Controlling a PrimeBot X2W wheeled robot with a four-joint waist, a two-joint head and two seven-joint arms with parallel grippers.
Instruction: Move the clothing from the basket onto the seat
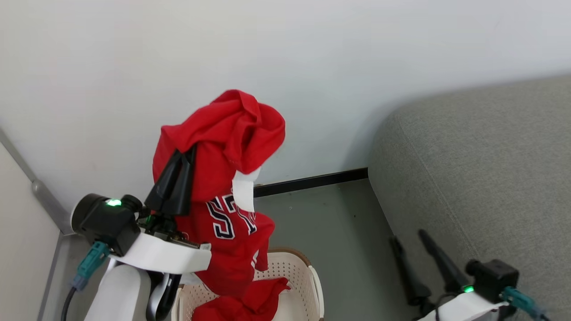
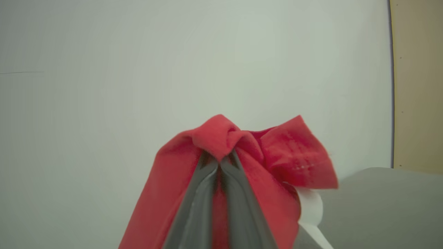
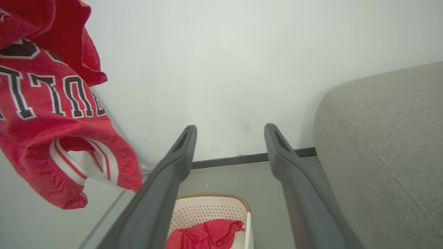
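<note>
A pale wall (image 1: pixel 312 67) rose behind the basket (image 1: pixel 292 272), with a black skirting strip (image 1: pixel 312 180) at its foot and grey floor (image 1: pixel 321 223) between the basket and the seat (image 1: pixel 490 169). The seat stood to the right of the basket, and only that floor lay between the two.

The left gripper (image 1: pixel 185 154) was raised well above the basket, its forearm rising from beside the basket's left rim and its dark fingers pointing up. They were clamped together on a bunched fold of the numbered garment (image 1: pixel 223 133). The garment draped over the fingertips and hung down toward the basket, its white tag (image 1: pixel 244 189) dangling on the side nearer the seat. The right gripper (image 1: pixel 408 237) sat low to the right of the basket, against the front edge of the seat. Its fingers were spread wide with nothing between them.

The second garment (image 1: pixel 241 307) lay crumpled inside the basket. In the head view the hanging garment's lower end overlapped this heap, and whether they touched could not be told.

The left wrist view gave the pinch itself, with both fingers meeting under a red knot of cloth. The right wrist view looked between its parted fingers down into the basket. It also caught the white-striped hem and black-and-white lettering, which the left wrist view did not.
</note>
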